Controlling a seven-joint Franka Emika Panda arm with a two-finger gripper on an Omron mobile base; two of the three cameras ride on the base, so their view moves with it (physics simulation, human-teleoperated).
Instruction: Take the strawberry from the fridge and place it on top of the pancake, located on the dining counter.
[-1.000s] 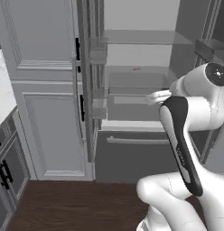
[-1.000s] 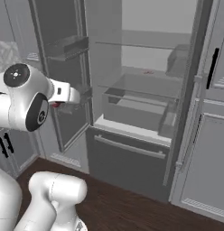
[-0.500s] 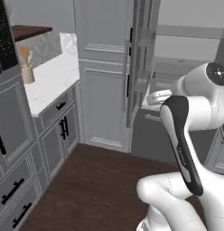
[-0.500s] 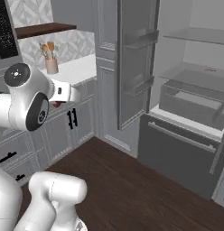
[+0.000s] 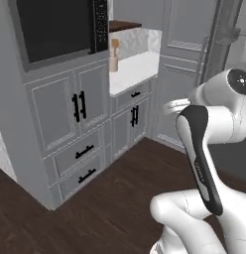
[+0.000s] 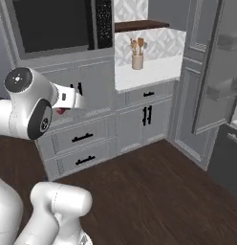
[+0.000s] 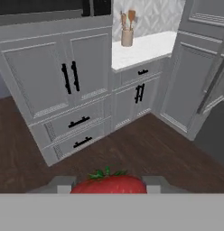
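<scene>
The pincer point(image 7: 109, 186) is clamped on the strawberry point(image 7: 109, 184), which sits right between its fingertips, leaves pointing outward. I judge the berry light, soft and easily bruised, so a gentle grip across its widest middle suits it.
</scene>
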